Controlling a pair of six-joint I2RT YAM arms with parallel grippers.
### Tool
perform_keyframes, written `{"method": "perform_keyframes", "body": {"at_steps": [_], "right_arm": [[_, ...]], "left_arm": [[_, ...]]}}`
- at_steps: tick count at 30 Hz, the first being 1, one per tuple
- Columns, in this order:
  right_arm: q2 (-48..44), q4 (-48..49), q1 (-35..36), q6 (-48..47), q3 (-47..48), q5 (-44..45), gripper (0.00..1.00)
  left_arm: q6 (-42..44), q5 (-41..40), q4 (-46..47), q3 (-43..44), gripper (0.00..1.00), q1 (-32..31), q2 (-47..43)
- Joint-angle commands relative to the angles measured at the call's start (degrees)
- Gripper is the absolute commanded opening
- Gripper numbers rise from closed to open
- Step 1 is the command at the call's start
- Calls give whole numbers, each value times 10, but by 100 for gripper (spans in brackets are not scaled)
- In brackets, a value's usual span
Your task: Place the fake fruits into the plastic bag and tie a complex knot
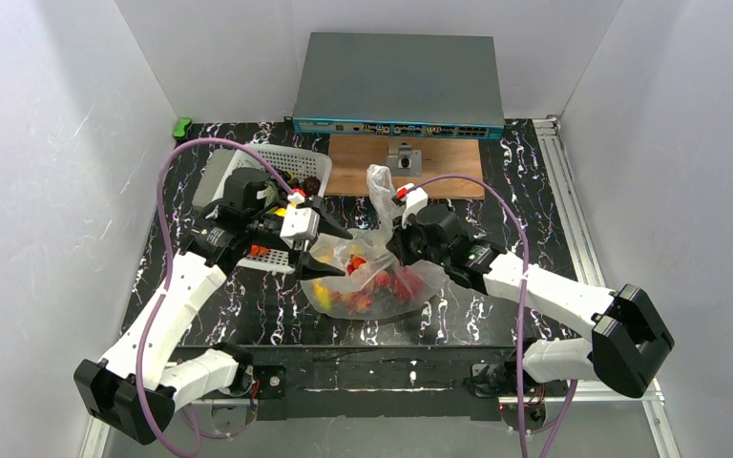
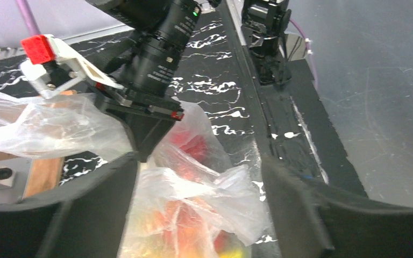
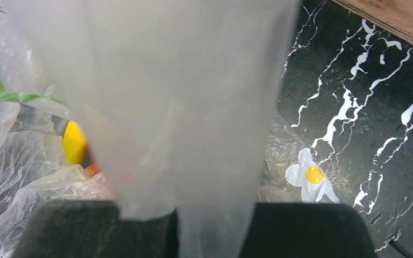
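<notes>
Presently the plastic bag (image 1: 382,298) is lying mid-table (image 1: 554,219), with the fake fruits (image 1: 396,284) sitting inside it. The right gripper (image 1: 393,232) is pinching a raised strip of the bag, jaws closed on the film. The left gripper (image 1: 329,260) is straddling the bag's left edge, jaws spread wide, gripping nothing.

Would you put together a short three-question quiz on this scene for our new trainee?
1. True or false: the left gripper has its fingers spread wide over the plastic bag.
2. The right gripper holds: A) a strip of the bag, B) a loose fruit, C) nothing.
3. What flat brown thing lies on the table behind the bag?
Key: 1 true; 2 A; 3 the wooden board.
</notes>
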Motion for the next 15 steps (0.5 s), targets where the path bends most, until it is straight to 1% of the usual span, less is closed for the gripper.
{"method": "perform_keyframes", "body": {"at_steps": [1, 3, 5, 7, 8, 9, 11, 14, 15], "right_arm": [[-21, 7, -13, -6, -3, 4, 1], [-28, 2, -16, -8, -9, 10, 1], [-34, 0, -21, -9, -13, 12, 1], [-37, 0, -32, -14, -19, 17, 1], [-38, 0, -39, -17, -18, 17, 1], [-36, 0, -46, -22, -16, 17, 1], [-32, -15, -60, -36, -6, 18, 1], [-28, -15, -64, -71, 3, 21, 1], [-25, -11, -64, -81, 3, 18, 1]], "left_arm": [[34, 33, -42, -2, 61, -9, 11], [50, 27, -60, 3, 51, -9, 21], [51, 21, -61, 11, 37, -9, 33], [44, 15, -59, 26, 9, -9, 45], [22, 9, -41, 33, 0, -9, 51], [-24, -5, -3, 38, 0, -9, 55], [-162, -37, 103, 47, 0, -8, 59], [-306, -83, 226, 73, 0, -7, 60], [-353, -103, 250, 81, 0, -7, 64]]}}
